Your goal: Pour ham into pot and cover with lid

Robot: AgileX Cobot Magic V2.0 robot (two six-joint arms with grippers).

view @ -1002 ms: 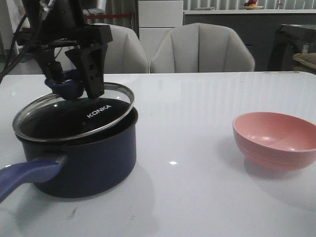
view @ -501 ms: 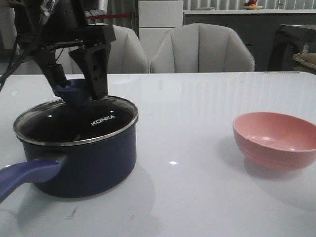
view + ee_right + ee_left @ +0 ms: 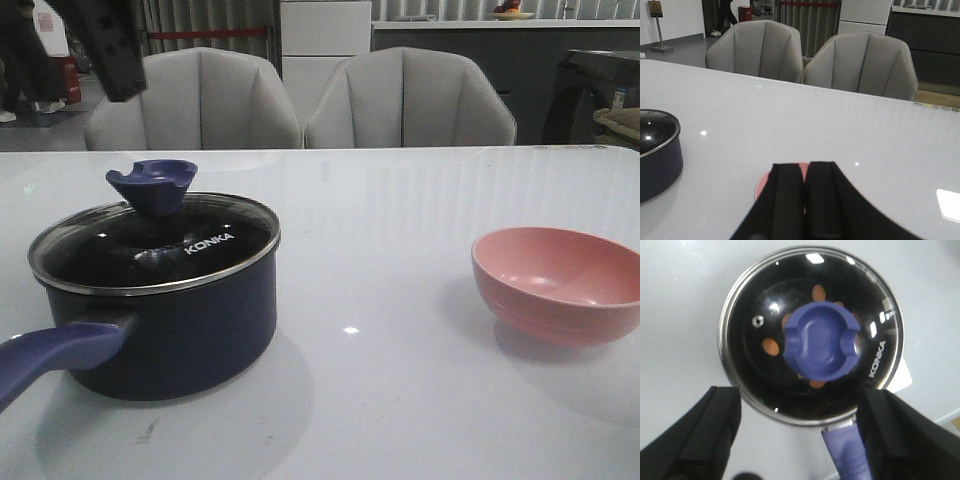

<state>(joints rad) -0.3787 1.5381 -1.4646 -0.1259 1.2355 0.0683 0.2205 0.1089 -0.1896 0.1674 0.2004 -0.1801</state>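
Observation:
The navy pot (image 3: 180, 330) stands at the table's left with its handle (image 3: 55, 355) towards the front left. The glass KONKA lid (image 3: 215, 240) sits flat on it, blue knob (image 3: 152, 185) up. In the left wrist view several orange ham slices (image 3: 771, 346) show through the lid (image 3: 875, 315) around the knob (image 3: 822, 347). My left gripper (image 3: 800, 400) is open and empty, raised above the pot. One of its fingers (image 3: 118, 55) shows at the front view's top left. My right gripper (image 3: 805, 170) is shut and empty, high above the table.
The empty pink bowl (image 3: 560, 285) stands at the table's right. Two grey chairs (image 3: 405, 100) stand behind the table's far edge. The pot's rim (image 3: 657, 145) shows at the edge of the right wrist view.
The lid went from tilted to flat on the pot. My left gripper let go of the knob, opened and rose up and away.

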